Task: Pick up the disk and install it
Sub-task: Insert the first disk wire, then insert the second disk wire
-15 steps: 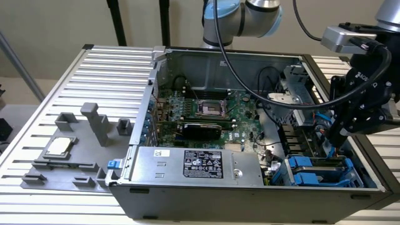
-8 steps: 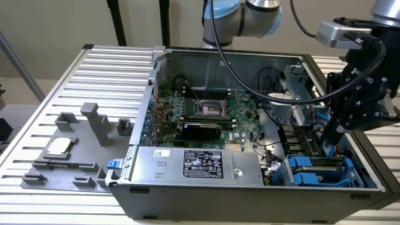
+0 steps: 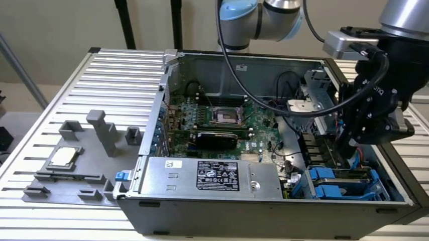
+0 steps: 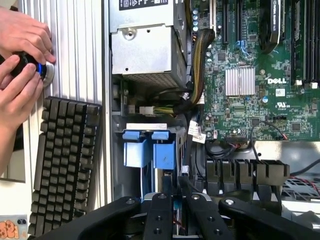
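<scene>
Jaws hang over the blue-framed disk (image 4: pixel 150 150) in the case's (image 3: pixel 268 206) bay; they are nearly shut.

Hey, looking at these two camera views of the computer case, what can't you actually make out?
- Gripper fingers: exterior view, hidden behind its own black body and cables.
- Disk in the blue carrier: wrist view, edge-on in the bay; its label is hidden.
- Person's hands: wrist view, cut by the edge; the held round device is mostly covered.

robotics lab: opened pc case (image 3: pixel 268 150) on slatted aluminium bench (image 3: pixel 107 75)
</scene>
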You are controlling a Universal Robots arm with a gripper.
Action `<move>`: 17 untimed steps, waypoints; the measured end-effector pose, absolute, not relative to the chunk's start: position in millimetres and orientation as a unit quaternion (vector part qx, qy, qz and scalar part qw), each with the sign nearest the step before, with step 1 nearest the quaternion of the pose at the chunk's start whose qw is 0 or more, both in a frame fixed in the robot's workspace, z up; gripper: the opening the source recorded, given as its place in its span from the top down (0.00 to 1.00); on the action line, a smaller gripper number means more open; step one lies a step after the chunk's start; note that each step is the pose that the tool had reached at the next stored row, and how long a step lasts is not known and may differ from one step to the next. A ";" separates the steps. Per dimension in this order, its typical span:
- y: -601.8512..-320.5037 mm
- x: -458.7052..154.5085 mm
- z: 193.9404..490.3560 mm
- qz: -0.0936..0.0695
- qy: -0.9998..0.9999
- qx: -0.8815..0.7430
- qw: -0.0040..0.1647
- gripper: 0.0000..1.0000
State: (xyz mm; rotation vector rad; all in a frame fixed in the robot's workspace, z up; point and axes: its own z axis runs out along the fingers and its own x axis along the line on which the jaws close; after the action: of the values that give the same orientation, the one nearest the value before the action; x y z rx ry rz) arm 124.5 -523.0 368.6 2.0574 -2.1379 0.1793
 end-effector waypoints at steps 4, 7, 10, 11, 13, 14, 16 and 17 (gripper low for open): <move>-528.2 123.5 366.0 0.063 -0.715 0.692 0.073 0.84; -533.8 123.2 364.5 0.064 -0.715 0.693 0.064 0.84; -543.4 122.6 361.5 0.061 -0.716 0.693 0.057 0.84; -547.0 122.4 360.5 0.060 -0.716 0.693 0.055 0.84; -552.1 121.9 359.2 0.056 -0.717 0.694 0.049 0.84; -553.1 121.6 358.8 0.053 -0.717 0.694 0.044 0.84; -553.9 120.9 358.2 0.046 -0.717 0.695 0.032 0.84; -554.2 120.5 358.0 0.043 -0.717 0.696 0.027 0.84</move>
State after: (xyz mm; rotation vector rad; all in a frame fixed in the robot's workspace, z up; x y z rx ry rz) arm 120.5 -554.2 358.0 2.1486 -2.2141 0.1332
